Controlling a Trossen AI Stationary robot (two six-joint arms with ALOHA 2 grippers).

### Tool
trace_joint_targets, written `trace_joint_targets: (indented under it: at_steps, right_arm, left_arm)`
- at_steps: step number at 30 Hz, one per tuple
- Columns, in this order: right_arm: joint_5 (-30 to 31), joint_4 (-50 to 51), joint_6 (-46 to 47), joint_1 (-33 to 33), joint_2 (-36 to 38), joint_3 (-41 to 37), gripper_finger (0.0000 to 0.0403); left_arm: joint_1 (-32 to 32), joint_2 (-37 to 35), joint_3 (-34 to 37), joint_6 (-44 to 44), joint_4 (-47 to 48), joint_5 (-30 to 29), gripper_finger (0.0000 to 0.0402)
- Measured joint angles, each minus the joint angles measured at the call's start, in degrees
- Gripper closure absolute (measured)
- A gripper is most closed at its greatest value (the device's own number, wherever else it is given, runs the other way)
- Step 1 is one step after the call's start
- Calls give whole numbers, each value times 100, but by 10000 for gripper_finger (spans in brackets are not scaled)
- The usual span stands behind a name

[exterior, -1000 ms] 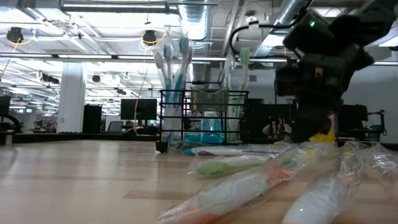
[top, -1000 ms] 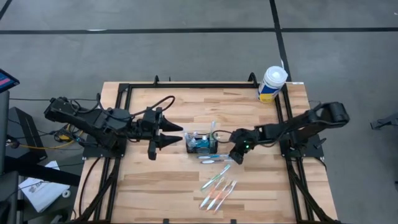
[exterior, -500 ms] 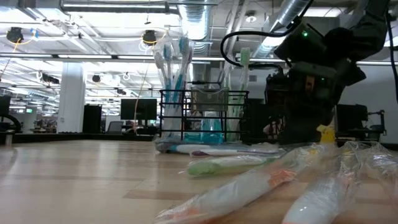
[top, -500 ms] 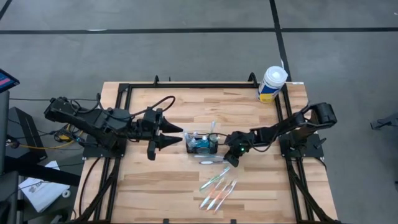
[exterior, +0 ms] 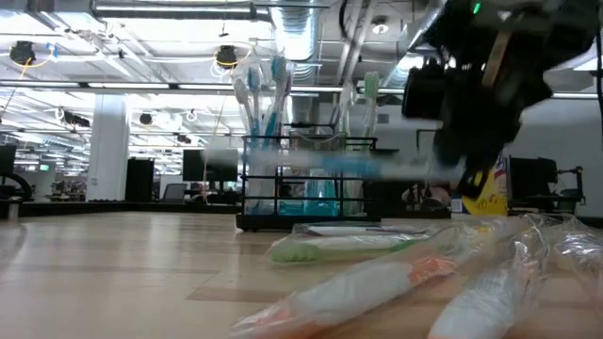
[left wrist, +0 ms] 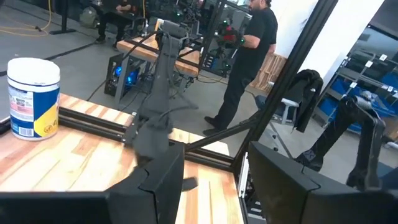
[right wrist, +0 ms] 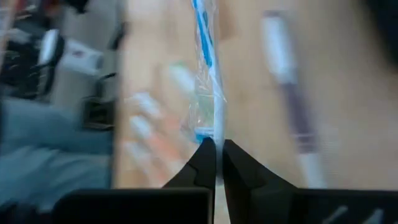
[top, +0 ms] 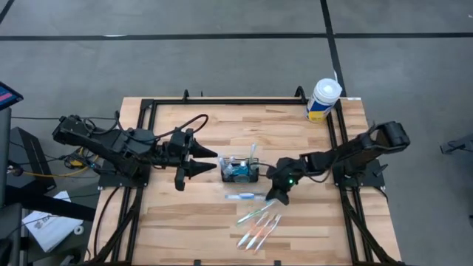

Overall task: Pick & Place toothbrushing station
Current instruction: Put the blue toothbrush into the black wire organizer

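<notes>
The black wire-mesh caddy (top: 240,170) stands at the table's middle with several toothbrushes upright in it, and it also shows in the low view (exterior: 306,184). My right gripper (top: 273,196), just near and right of the caddy, is shut on a blue-and-white wrapped toothbrush (top: 244,196). That toothbrush shows blurred and level in the low view (exterior: 349,168). My left gripper (top: 205,160) is open and empty, left of the caddy. My right gripper pinches one end of the wrapped toothbrush (right wrist: 210,132) between its two fingertips. The brush runs on from the fingers toward the table's left. It hangs about level, clear of the table (exterior: 349,168).
Several wrapped toothbrushes (top: 259,225) lie on the table near the front. Another wrapped one (exterior: 339,229) lies just in front of the caddy. A white tub with a yellow-blue label (top: 323,100) stands at the far right corner. A person (left wrist: 245,56) stands beyond the table.
My right gripper has dipped to the table beside the caddy, then come up and a little toward the near edge with the blue wrapped toothbrush. The toothbrush lay on the table before and is now lifted clear and level.
</notes>
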State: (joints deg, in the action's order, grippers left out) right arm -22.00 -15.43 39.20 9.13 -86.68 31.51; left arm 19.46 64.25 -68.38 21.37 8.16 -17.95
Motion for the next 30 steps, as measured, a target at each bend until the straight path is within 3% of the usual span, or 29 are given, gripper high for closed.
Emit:
trace_joint_targets:
  at_steps: [5, 10, 15, 22, 25, 30]
  right_arm:
    - [-480, 375, 352, 438, 548, 399, 401]
    - [-540, 1555, 393, 876, 1034, 1054, 402]
    - [463, 2877, -179, 875, 1289, 1959, 402]
    - [2092, 3051, -870, 490, 1360, 3035, 403]
    - [2348, 3589, -1101, 335, 1360, 3308, 403]
    - [2130, 5780, -1405, 220, 1261, 3569, 403]
  left_arm:
    - [0, 0, 0, -191, 0, 0, 229]
    - [-98, 0, 0, -206, 2, 19, 229]
    - [-215, 0, 0, -218, 0, 39, 229]
    - [-441, 0, 0, -342, -25, 49, 229]
    - [-514, 0, 0, -344, -51, 171, 229]
    - [-622, -2, 0, -350, -17, 495, 229]
